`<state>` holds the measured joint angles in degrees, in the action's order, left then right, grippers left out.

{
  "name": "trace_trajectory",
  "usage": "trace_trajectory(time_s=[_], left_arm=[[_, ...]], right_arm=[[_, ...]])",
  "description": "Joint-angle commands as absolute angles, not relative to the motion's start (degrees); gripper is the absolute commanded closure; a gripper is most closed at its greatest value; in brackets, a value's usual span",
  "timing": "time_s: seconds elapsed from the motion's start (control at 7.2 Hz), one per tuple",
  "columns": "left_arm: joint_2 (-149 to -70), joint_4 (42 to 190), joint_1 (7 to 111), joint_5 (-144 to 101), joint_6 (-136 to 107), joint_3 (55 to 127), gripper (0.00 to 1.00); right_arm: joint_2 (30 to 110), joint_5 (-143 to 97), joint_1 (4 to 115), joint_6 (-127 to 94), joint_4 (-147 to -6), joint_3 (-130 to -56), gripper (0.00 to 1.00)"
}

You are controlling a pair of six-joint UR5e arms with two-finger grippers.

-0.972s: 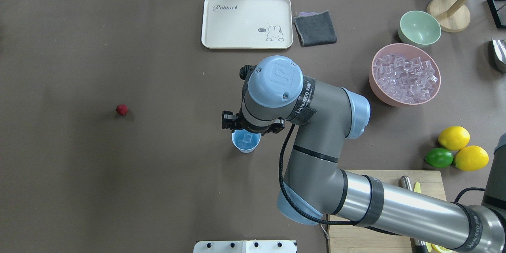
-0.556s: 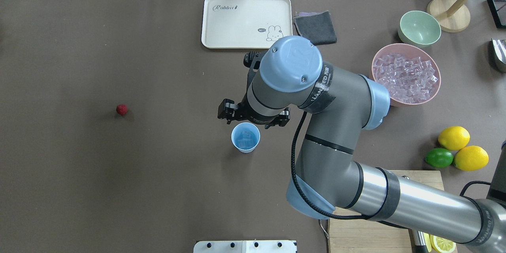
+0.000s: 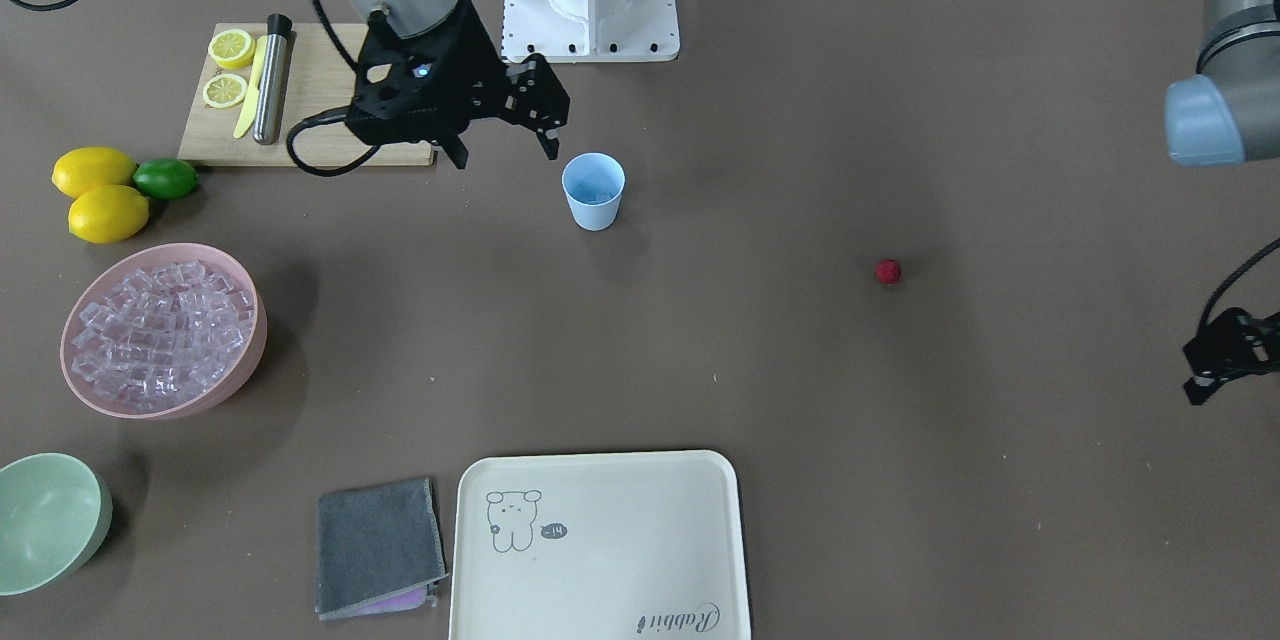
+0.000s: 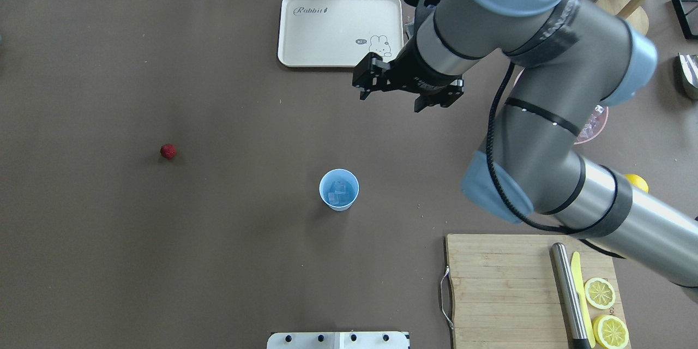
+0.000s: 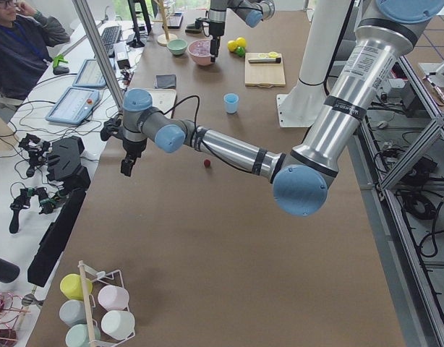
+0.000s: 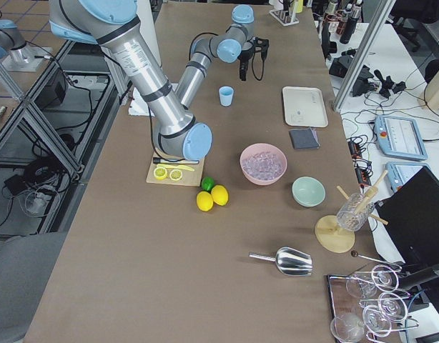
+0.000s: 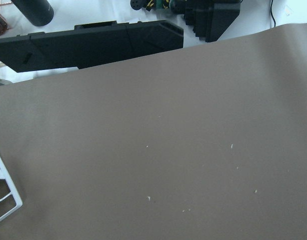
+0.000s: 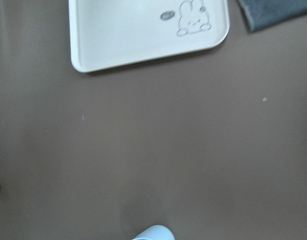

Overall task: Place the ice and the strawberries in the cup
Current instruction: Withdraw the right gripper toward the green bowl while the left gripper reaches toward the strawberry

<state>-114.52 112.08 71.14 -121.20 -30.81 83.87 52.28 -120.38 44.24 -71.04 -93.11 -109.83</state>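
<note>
Overhead exterior view: the right gripper (image 4: 392,99) hangs empty, jaws wide apart, near a cream rabbit-print tray (image 4: 327,32). The small light-blue plastic cup (image 3: 594,210) stands mid-table with clear ice cubes (image 4: 339,189) inside; the tiny red strawberry (image 4: 168,151) lies well apart. The left gripper (image 3: 1215,360) is open.

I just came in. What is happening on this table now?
The right gripper hangs open and empty above the table, apart from the light-blue cup. The cup stands upright with a few ice cubes inside. The strawberry lies alone on the table, not yet in the cup. The pink bowl holds many more cubes.
</note>
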Motion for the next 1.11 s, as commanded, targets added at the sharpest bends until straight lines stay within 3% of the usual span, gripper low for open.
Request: trace_trajectory(time_s=[0.0,0.42,0.97], left_arm=[[-112.42,125.63,61.66,-117.19,-48.96,85.86,0.02],[-102.77,125.07,43.73,-100.32,-59.47,99.89,0.02],[-98.27,124.89,37.44,-95.1,-59.15,100.11,0.02]], right_arm=[[59.29,-126.36,54.01,-58.34,-92.9,-110.13,0.01],[62.84,-126.83,59.67,-50.02,-92.9,-108.12,0.01],[62.93,-126.74,59.85,-50.1,-92.9,-107.84,0.01]])
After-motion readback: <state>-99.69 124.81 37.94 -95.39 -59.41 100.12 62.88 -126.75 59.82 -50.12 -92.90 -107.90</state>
